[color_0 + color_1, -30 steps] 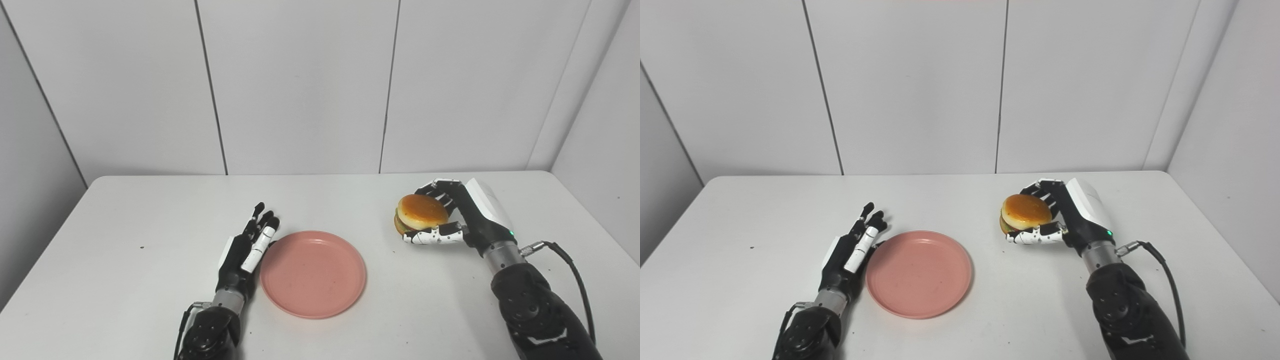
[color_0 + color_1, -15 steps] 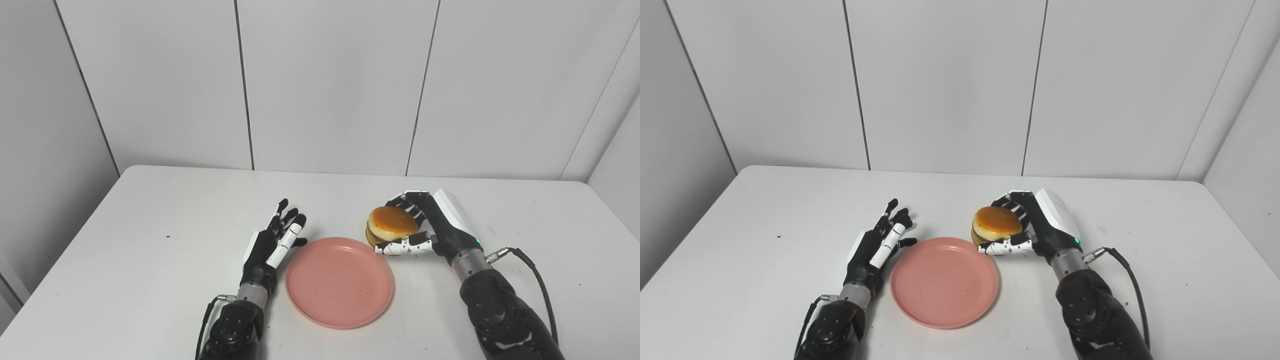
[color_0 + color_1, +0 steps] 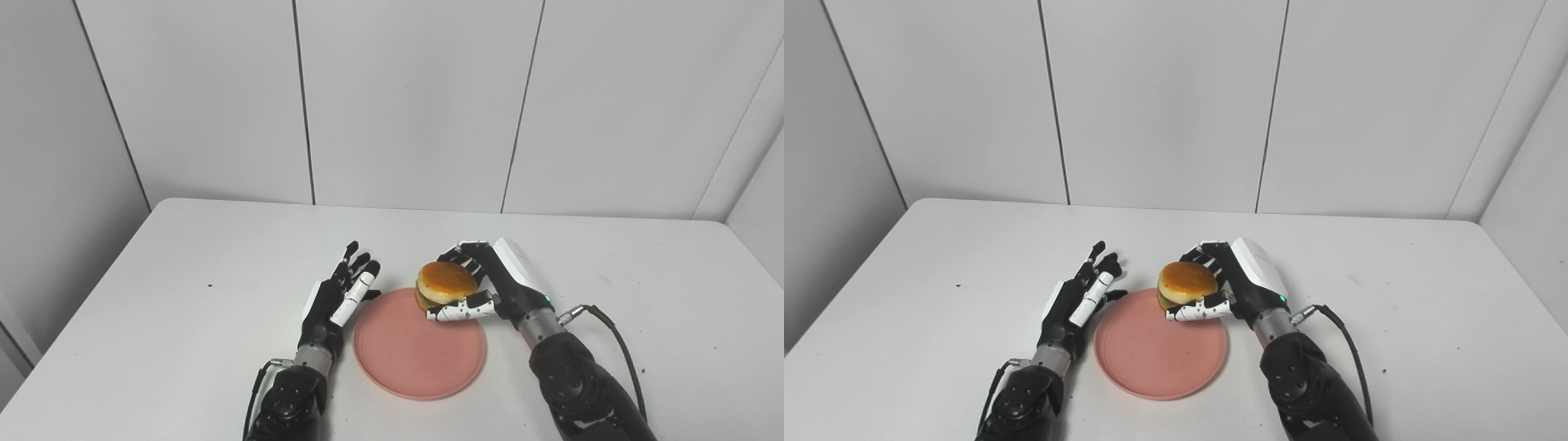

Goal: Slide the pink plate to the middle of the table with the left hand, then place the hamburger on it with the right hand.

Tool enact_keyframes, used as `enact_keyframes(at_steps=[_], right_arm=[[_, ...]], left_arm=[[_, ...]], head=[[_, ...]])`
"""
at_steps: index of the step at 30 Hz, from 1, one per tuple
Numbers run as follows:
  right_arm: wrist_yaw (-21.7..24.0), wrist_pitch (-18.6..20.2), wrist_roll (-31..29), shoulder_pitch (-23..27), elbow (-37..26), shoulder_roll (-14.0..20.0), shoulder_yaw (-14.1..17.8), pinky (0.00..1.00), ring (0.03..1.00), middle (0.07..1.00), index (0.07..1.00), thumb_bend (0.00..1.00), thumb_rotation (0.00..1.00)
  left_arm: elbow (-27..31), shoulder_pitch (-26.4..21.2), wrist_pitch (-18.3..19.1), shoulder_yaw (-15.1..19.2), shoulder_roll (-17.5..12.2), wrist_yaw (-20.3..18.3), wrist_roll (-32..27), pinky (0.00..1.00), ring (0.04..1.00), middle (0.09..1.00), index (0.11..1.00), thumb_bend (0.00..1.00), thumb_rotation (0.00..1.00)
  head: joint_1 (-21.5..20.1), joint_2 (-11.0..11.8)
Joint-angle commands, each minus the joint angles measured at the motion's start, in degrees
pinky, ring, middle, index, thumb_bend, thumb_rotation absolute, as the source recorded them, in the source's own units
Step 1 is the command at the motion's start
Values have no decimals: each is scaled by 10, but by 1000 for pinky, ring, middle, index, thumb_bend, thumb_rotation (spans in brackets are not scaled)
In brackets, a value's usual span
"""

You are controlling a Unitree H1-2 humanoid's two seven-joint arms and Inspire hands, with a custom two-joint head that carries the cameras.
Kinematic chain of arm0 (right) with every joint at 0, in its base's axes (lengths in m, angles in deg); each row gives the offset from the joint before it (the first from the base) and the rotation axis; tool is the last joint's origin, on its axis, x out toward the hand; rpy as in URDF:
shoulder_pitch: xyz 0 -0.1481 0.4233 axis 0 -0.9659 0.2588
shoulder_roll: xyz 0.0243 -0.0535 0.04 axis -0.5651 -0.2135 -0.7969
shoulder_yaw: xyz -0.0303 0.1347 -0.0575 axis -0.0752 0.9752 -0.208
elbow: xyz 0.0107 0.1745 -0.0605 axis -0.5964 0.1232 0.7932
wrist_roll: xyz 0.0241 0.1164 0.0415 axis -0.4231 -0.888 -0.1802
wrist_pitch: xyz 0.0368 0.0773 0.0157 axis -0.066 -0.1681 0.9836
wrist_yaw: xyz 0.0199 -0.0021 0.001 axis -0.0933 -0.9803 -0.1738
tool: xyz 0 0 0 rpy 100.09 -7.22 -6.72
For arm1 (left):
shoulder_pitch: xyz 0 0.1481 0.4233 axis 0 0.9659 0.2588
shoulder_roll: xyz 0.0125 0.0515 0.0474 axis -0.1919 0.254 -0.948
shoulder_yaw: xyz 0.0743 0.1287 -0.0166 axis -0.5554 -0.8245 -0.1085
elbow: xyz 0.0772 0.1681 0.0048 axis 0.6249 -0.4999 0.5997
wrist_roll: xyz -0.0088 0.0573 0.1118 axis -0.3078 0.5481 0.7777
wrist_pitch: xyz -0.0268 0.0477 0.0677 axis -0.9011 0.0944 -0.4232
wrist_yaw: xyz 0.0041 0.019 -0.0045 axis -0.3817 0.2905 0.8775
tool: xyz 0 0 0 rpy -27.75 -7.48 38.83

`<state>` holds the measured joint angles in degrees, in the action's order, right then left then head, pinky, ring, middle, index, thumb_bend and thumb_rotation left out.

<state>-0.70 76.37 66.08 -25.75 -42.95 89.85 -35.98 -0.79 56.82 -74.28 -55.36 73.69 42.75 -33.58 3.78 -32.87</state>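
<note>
- Since the frame of a second ago, the hamburger (image 3: 446, 283) has been carried leftward by the right hand (image 3: 490, 288), from well to the right of the pink plate (image 3: 419, 355) to a place over the plate's far right rim; the camera has also shifted between those frames, so the whole scene is framed differently.
- The hamburger is grasped by the right hand: the thumb is laid along its near side below the bun, and the fingers (image 3: 1206, 256) are curled round its far side.
- Whether the hamburger is touching the plate cannot be told; it is seen at the far edge of the plate, over the rim rather than over the middle.
- The pink plate is lying flat on the white table (image 3: 184, 294), roughly midway between the table's left and right sides.
- The left hand (image 3: 335, 298) is released, with nothing held and its fingers stretched out and slightly apart, pointing away from the robot.
- The left hand is set just beside the plate's left rim; whether the thumb is touching the rim cannot be told.
- A dark cable (image 3: 618, 349) is seen looping out from the right wrist over the table.
</note>
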Motion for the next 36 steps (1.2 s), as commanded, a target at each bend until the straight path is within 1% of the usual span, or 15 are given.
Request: enact_keyframes(at_steps=[1,4,6,9,10,12,14,17,22,27,30,33,36], right_arm=[[-5,-29,1,16,-8,-5,-3,428,501,540,485,515,159],[-2,-27,3,13,-6,-6,-9,443,517,556,485,514,162],[-1,-27,6,11,-3,-7,-14,434,509,550,485,514,162],[-1,-28,15,9,2,-6,-23,457,534,569,486,514,163],[0,-29,16,8,4,-7,-25,400,482,556,487,514,161],[-1,-36,18,5,11,-7,-31,345,430,533,488,515,159],[-2,-40,23,5,17,-5,-38,347,429,525,487,515,158],[-1,-46,35,4,26,0,-52,391,462,529,488,515,156],[-4,-58,42,1,40,-1,-61,398,470,532,488,515,155],[-7,-69,46,1,53,-2,-64,411,483,537,489,515,155],[-6,-73,48,1,54,0,-63,413,487,543,490,515,157],[-3,-77,44,1,54,1,-60,407,482,544,491,515,159],[0,-81,33,-1,50,4,-54,428,513,572,494,520,161]], left_arm=[[1,1,15,-8,9,-6,2,706,890,931,954,827,702],[1,1,15,-8,9,-5,2,726,891,933,954,819,704],[1,1,14,-8,10,-6,0,708,892,935,955,815,699],[-1,0,13,-8,10,-6,0,699,892,935,953,830,696],[-1,0,12,-9,10,-6,1,703,889,933,955,824,700],[-2,0,12,-9,10,-4,3,706,885,930,955,820,701],[-4,-1,11,-9,9,-4,3,710,884,928,955,821,703],[-8,-3,7,-9,8,-3,5,700,878,921,951,829,705],[-11,-4,6,-10,9,-2,6,675,871,916,951,828,705],[-18,-6,4,-11,8,-1,9,695,875,915,948,831,705],[-18,-7,4,-11,7,-3,6,685,875,917,950,830,704],[-17,-6,5,-12,7,-4,5,705,877,920,951,830,705],[-19,-7,3,-12,6,-6,5,719,882,921,949,844,714]], head=[[0,-1],[0,-1],[0,-1],[0,-1],[0,-1],[0,-1],[-2,-1],[-2,-1],[-3,0],[-5,2],[-5,2],[-5,3],[-5,3]])
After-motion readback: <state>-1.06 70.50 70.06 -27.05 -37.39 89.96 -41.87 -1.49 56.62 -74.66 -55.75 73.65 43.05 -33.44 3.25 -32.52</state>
